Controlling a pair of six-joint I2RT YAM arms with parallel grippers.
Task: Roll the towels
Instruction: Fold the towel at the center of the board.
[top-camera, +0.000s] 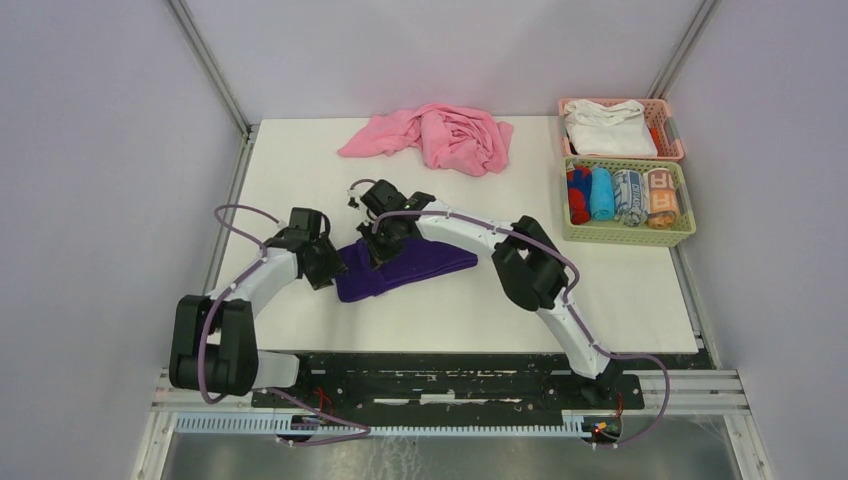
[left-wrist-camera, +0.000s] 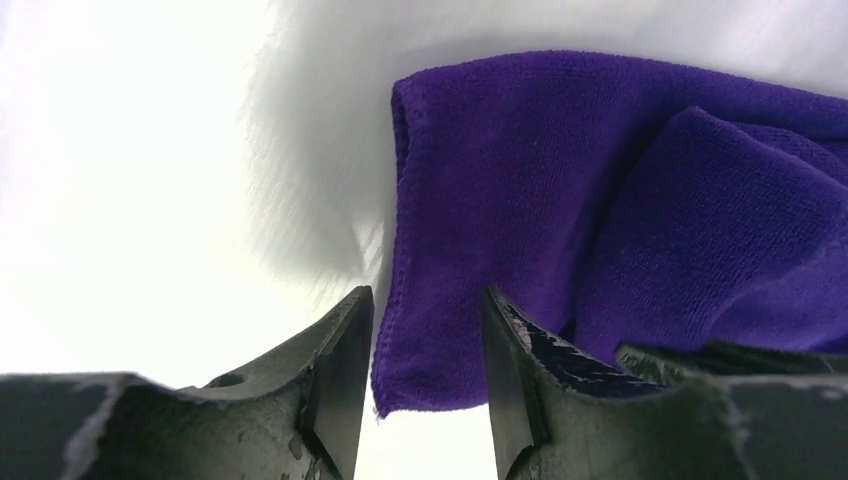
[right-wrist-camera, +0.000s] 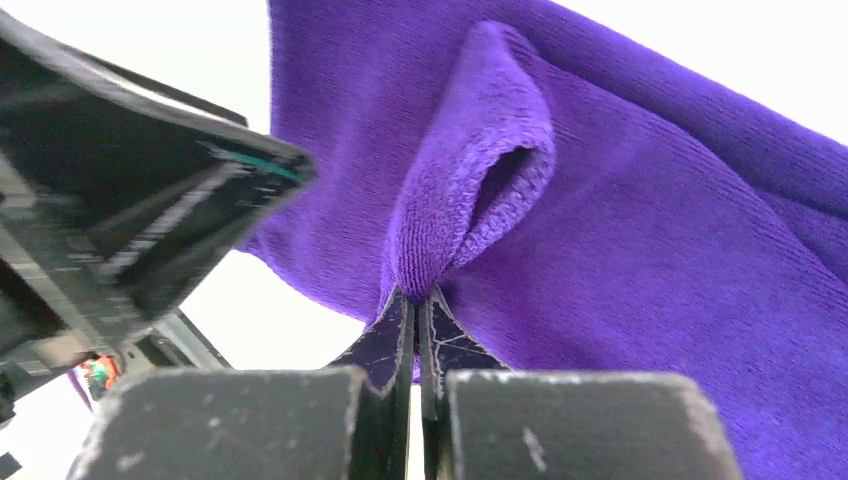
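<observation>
Top view: the purple towel (top-camera: 420, 265) lies folded in a long strip near mid-table (top-camera: 300, 170), running from 8 to 2 o'clock. The left gripper (top-camera: 335, 272) sits at the strip's 9 o'clock end. The right gripper (top-camera: 383, 250) comes down on its middle from 12, and the right arm arches over the 3 o'clock end, hiding part of it. Around it: a crumpled pink cloth (top-camera: 430, 135) at 12 near the back edge. At 2, a pink basket (top-camera: 672, 130) w/ a folded white cloth (top-camera: 608, 132). Just nearer us, touching it, a green basket (top-camera: 625, 236) w/ rolled cloths (top-camera: 620, 195) side by side.

Left wrist view: the left gripper (left-wrist-camera: 426, 300) has its jaws partway apart. The towel (left-wrist-camera: 600, 200) drops its hemmed corner into the gap, but the jaws aren't closed on it, so no pinch. The rest of the cloth spreads off toward 2 o'clock.

Right wrist view: the right gripper (right-wrist-camera: 417, 300) has its jaws pressed together on a raised fold (right-wrist-camera: 470, 160) of the towel (right-wrist-camera: 650, 260), w/ the fold standing up toward 12. The left arm's wrist (right-wrist-camera: 130, 190) fills the 9 o'clock side and blocks that end of the cloth.
</observation>
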